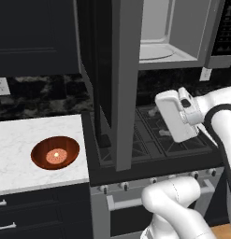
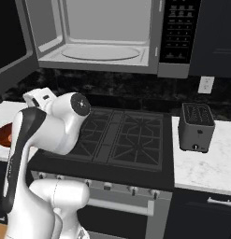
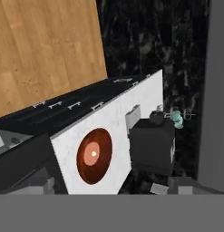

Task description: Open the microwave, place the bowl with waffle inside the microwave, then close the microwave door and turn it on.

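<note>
The microwave hangs above the stove with its light grey interior and turntable exposed. The microwave door stands swung out toward me, seen edge-on. The reddish-brown bowl sits on the white marble counter left of the stove, with the waffle in its middle. In the hand view the bowl and waffle lie well ahead. My gripper hovers over the stove, right of the door and below the microwave, far from the bowl. It is open and holds nothing; its fingertips are hidden.
A black gas stove lies under the microwave. A grey toaster stands on the right counter. The open door juts out between my hand and the bowl. Dark upper cabinets hang over the left counter.
</note>
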